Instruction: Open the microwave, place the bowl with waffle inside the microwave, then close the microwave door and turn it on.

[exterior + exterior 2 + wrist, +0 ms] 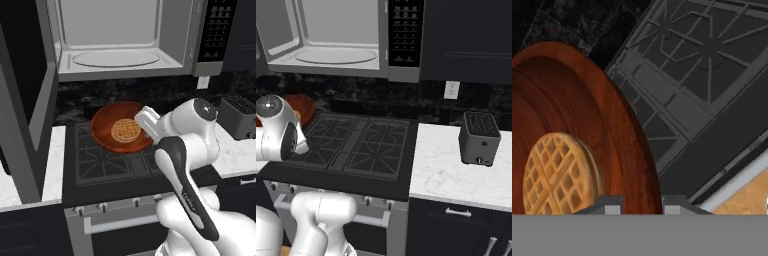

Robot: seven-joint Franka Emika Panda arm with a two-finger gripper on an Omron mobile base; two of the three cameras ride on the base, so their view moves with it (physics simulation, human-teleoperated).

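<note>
The bowl (302,106) was mostly hidden behind the arm in the right base view — and the microwave door (27,100) got cut off at the left edge.

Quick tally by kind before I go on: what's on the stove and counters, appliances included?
Microwave: 1
Toaster: 1
Stove: 1
Bowl: 1
Waffle: 1
Total: 5
</note>
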